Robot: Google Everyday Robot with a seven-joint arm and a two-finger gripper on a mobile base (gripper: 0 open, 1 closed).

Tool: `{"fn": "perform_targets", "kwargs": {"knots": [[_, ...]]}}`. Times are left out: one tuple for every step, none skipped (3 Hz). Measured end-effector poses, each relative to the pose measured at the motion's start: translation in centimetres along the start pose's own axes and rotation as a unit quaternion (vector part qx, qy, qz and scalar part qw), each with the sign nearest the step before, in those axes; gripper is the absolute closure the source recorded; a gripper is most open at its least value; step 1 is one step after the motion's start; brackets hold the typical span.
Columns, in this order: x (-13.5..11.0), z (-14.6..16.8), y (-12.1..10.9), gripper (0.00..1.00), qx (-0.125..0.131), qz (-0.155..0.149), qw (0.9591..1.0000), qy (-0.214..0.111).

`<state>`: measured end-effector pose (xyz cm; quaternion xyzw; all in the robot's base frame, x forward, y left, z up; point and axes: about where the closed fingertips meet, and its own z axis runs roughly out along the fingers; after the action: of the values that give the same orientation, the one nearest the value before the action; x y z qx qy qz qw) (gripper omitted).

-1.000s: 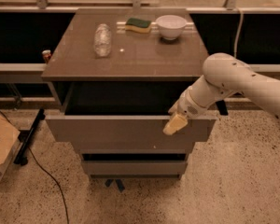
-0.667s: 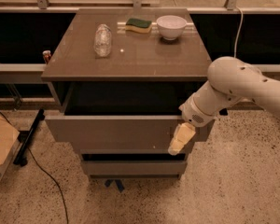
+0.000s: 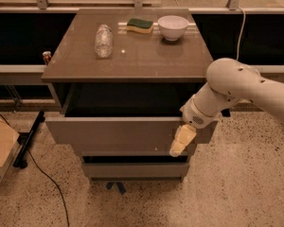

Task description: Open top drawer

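Camera view shows the gripper (image 3: 182,141) hanging tips-down, its fingers (image 3: 185,135) spread wide open and holding nothing. Just behind them sits the right end of the top drawer (image 3: 118,134), its front standing well out from the cabinet (image 3: 146,56). With nothing hooked over the panel's upper edge, a further pull would likely slip off, or the wrist might nudge the drawer inward.

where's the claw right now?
Camera view, right side: the claw hangs in front of the right end of the top drawer, which stands pulled out, below the cabinet top.
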<state>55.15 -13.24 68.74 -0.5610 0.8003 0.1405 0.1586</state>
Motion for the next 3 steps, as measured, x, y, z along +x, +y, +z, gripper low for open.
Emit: {"fn": "perform_targets", "kwargs": {"knots": [[1.41,1.57,0.56,0.27,-0.031,0.010,0.9994,0.012],[1.76,1.61,0.72,0.50,-0.036,0.014,0.9991,0.014],[1.51,1.04,0.75,0.73,-0.036,0.014,0.9991,0.014]]}}
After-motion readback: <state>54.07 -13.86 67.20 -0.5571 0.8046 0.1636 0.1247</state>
